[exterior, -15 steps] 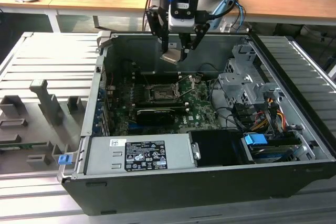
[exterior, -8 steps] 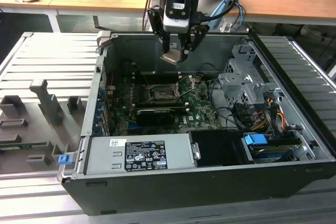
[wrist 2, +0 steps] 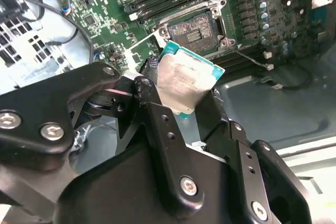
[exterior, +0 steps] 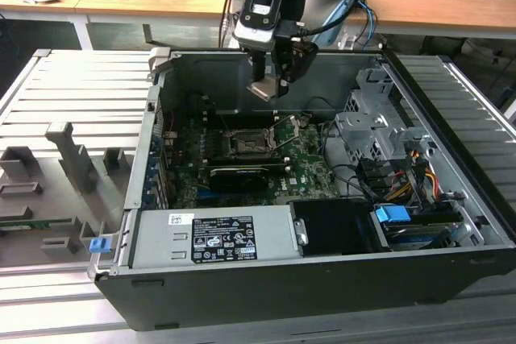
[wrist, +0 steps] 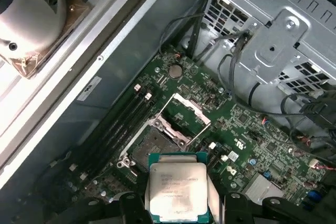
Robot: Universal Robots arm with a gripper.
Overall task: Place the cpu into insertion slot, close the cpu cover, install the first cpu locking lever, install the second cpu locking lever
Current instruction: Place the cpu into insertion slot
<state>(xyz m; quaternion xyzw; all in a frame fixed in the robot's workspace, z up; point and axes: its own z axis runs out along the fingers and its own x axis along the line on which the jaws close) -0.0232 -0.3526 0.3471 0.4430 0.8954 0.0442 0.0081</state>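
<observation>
Gripper (exterior: 270,84) jaws clenched on cpu (wrist: 177,192), held mid-air over case, well above slot (wrist: 151,148). Cover (wrist: 185,113) open. Judged: nothing seated, all four steps left.

An open computer case (exterior: 242,296) holds a labelled power supply (exterior: 218,235) and silver drive cage (exterior: 375,130).

The cpu (wrist: 177,190) is silver-grey with a teal-green border, the circuit board (wrist: 252,145) green, the insertion slot (wrist 2: 198,27) dark.
</observation>
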